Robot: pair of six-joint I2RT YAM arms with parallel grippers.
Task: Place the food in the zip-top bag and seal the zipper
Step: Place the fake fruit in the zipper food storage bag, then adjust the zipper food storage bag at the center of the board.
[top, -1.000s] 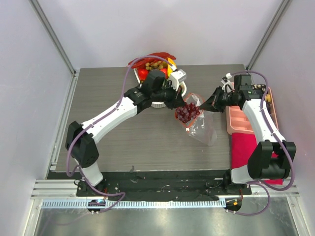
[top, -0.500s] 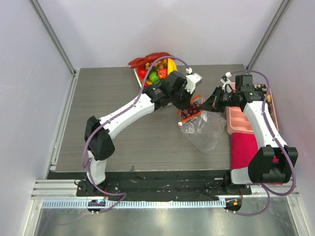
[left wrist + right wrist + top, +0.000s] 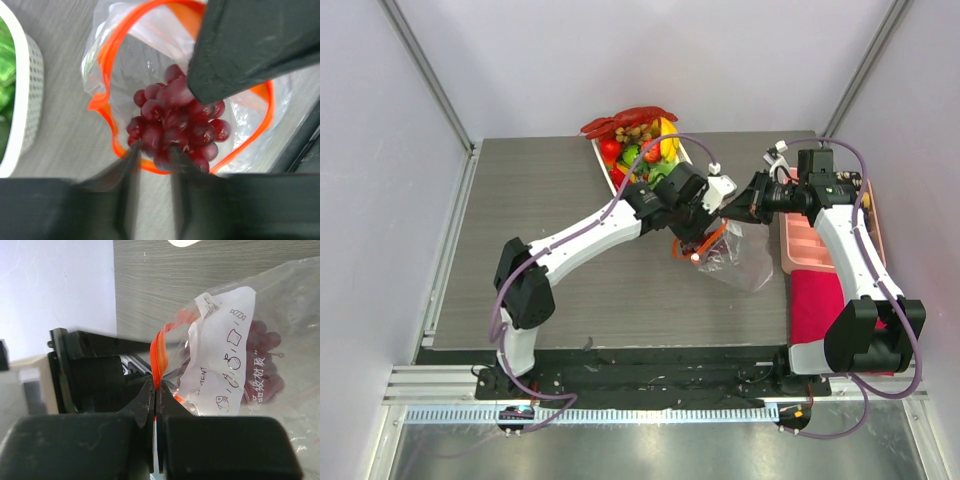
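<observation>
**Fig.** Grey wood-grain table [image 3: 485, 273] with one crinkly clear plastic zip-top bag [image 3: 745, 265], its long axis running from the mouth toward the near right. One white mesh basket [image 3: 30, 90] of toy food stands just beside the bag, nearer the left arm. One bunch of dark purple toy grapes [image 3: 175, 130] lies inside the bag, directly below the left claw [image 3: 150, 167], whose fingers are parted. The right claw [image 3: 156, 392] is clenched on the orange-red zipper strip [image 3: 159, 352].
</observation>
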